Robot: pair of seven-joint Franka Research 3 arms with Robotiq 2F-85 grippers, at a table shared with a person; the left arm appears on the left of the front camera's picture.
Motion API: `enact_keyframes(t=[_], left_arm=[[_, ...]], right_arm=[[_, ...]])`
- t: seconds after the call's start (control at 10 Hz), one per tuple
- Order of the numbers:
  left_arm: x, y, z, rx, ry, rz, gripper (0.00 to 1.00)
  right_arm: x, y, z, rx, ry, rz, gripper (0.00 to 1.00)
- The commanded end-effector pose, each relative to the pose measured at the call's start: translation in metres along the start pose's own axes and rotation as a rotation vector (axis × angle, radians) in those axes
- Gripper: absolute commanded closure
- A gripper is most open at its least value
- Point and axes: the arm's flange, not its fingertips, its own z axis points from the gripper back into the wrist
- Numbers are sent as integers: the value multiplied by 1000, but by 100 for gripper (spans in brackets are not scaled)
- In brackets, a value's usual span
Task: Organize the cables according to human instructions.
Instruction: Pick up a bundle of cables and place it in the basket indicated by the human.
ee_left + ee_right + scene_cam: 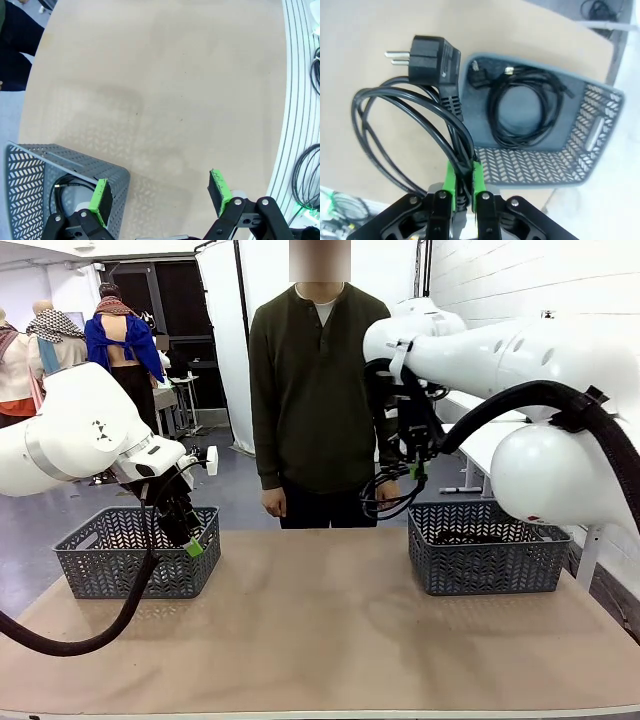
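My right gripper (415,468) (464,179) is shut on a coiled black cable (388,496) (405,125) with a large two-pin plug (427,55). It hangs above the table, just left of the right grey basket (520,570) (600,130). Another coiled cable (525,107) lies in that basket. My left gripper (190,540) (160,195) is open with nothing between its green pads (101,200). It hovers at the right rim of the left grey basket (100,570) (30,170), where a coiled cable (65,186) lies inside.
A person (315,390) stands at the far edge of the table, one hand (273,503) hanging down. The tan tabletop (320,630) stretches between the two baskets. Beyond the table's edge in the left wrist view lie other black cords (304,180).
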Motion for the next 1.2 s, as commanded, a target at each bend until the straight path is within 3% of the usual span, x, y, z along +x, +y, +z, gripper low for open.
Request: enact_keyframes(t=[0.0, 0.7, 1.1], left_arm=[[0, 0, 1, 2, 1, 1, 0], [0, 0, 1, 2, 1, 1, 0], [0, 0, 1, 2, 1, 1, 0]], right_arm=[[-22, -27, -1, 26, 31, 30, 100], [-45, -85, -26, -16, -105, 55, 100], [-49, -104, -35, 5, -104, 5, 100]])
